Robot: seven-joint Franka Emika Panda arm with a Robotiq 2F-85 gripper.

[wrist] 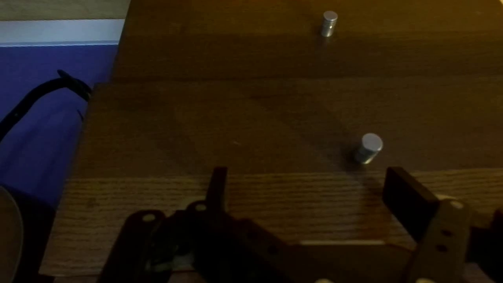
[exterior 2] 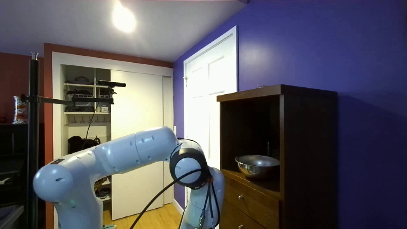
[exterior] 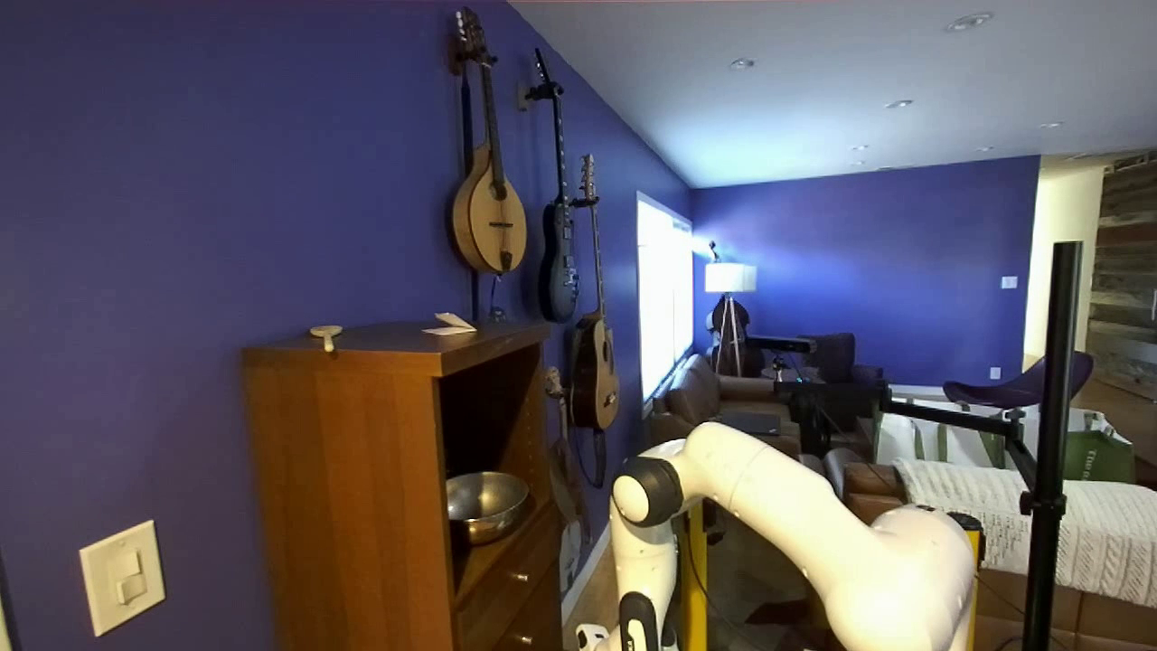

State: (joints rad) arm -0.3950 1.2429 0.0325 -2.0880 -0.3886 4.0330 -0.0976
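In the wrist view, our tool [wrist: 306, 177] stands wide, empty; the nearer silvery knob [wrist: 368, 147] sits at its two o'clock. We judge it stiff, slippery, best held by its sides.

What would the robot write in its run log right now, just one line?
jaws: open, holding nothing | nearest in wrist view: silver knob | metal bowl: inside cabinet

Bowl [exterior 2: 257, 168] in cabinet [exterior 2: 308, 152], above drawers [exterior 2: 254, 203]; claw [wrist: 307, 182] before them
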